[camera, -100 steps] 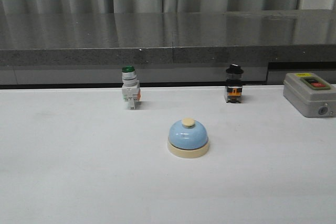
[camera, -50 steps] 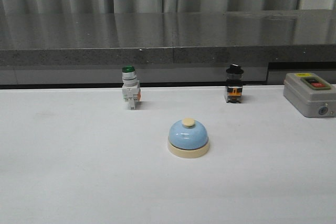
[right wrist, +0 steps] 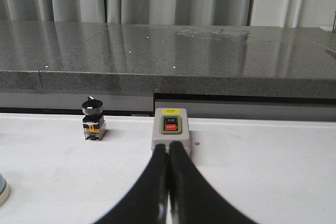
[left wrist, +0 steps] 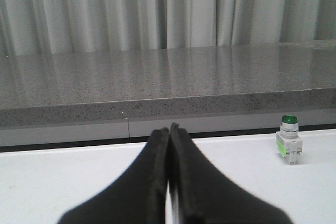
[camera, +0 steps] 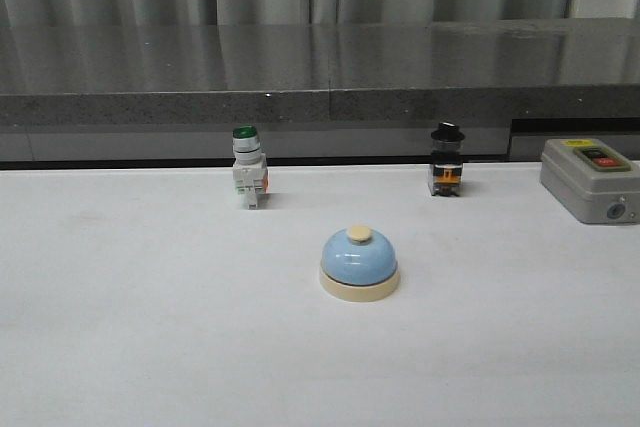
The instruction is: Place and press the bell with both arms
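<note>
The light-blue bell (camera: 359, 263) with a cream base and cream button stands upright on the white table, near the middle of the front view. A sliver of it shows at the edge of the right wrist view (right wrist: 2, 188). Neither arm shows in the front view. My left gripper (left wrist: 169, 129) is shut and empty, held high over the table, away from the bell. My right gripper (right wrist: 168, 149) is shut and empty, pointing at the grey switch box.
A green-capped white push-button switch (camera: 248, 168) stands at the back left, also in the left wrist view (left wrist: 289, 140). A black-knobbed switch (camera: 446, 161) stands at the back right. A grey box with a red button (camera: 591, 178) sits far right. A grey stone ledge (camera: 320, 92) runs behind the table.
</note>
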`<action>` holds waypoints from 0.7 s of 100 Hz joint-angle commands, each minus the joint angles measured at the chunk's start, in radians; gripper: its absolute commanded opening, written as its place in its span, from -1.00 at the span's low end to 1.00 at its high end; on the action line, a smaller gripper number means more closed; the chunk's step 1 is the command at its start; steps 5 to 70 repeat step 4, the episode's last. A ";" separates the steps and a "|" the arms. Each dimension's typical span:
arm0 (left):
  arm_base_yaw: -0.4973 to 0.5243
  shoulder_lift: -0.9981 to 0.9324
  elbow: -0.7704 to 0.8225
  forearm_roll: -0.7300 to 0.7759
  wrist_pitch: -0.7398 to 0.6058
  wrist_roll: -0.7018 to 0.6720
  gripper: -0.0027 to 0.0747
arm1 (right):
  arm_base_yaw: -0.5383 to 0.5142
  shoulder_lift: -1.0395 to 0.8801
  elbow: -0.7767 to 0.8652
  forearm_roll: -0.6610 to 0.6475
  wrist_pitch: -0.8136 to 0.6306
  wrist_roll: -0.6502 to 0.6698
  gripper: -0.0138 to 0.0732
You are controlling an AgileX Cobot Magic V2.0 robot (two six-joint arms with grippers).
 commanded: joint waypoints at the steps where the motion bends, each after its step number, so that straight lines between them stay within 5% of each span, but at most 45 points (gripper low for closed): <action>1: 0.000 -0.027 0.042 -0.008 -0.081 -0.013 -0.98 | -0.006 -0.018 -0.015 -0.011 -0.091 -0.007 -0.82; 70: 0.000 -0.027 0.042 -0.008 -0.081 -0.013 -0.98 | -0.006 -0.018 -0.015 -0.011 -0.091 -0.007 -0.82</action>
